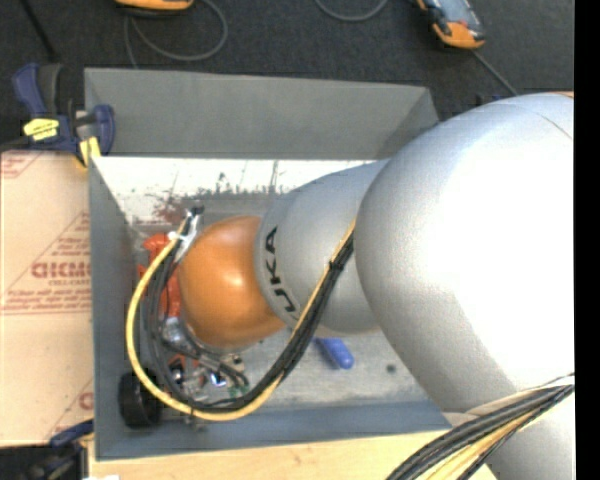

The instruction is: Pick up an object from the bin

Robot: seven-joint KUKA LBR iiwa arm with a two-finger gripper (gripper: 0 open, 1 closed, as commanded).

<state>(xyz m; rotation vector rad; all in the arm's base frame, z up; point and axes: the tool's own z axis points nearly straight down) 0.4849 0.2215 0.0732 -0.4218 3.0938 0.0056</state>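
Apparently no pick yet: nothing can be seen lifted, and which object is the target cannot be told. The gripper [195, 373] sits low in the grey metal bin [260, 118], close to its lower-left corner as the view shows it. Whether it is open, closed or gripping something cannot be told, since its end is lost in dark hardware and wiring.

Nearest loose thing is a black round knob-like object [135, 403], right in that corner and just beside the gripper. It may be a robot part instead; hard to say. A small blue oblong piece [333, 353] lies on the floor near the bottom wall, apart from the gripper. Some red-orange bits [152, 244] show against the left wall, shape unclear.

Judged stage: approach or grasp underway, with lift and carry-out left to do.

The rounded orange wrist cover [220, 283], the looping yellow and black cables [140, 298] and the bulky silver arm [460, 248] hide most of the bin floor and its right side.
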